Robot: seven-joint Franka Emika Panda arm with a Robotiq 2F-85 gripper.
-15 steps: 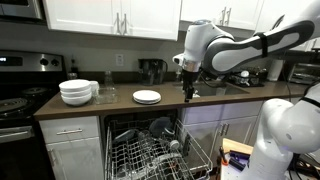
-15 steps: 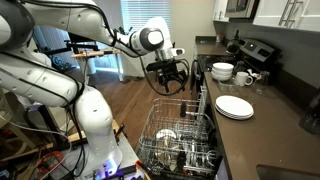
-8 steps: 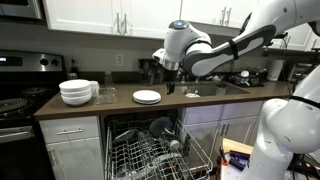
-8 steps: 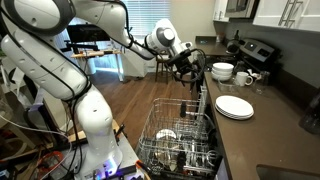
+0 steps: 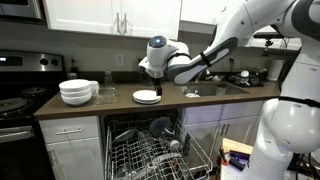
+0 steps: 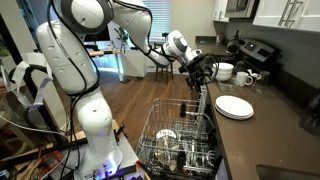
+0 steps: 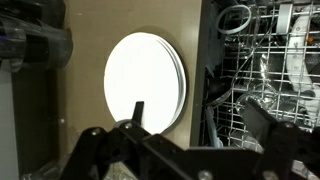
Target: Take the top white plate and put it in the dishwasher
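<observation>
so the gripper point(image 5: 151, 80) jaws are spread wide, holding nothing, top white plate point(image 7: 145, 82) still a little way from them, dishwasher point(image 7: 262, 72) off to the side

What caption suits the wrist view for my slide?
Open fingers hover near stacked white plates on the counter, beside the dishwasher rack.

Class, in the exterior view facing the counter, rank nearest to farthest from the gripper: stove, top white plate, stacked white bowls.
1. Top white plate, a little way from the gripper.
2. Stacked white bowls, farther along the counter.
3. Stove, beyond the bowls.
</observation>
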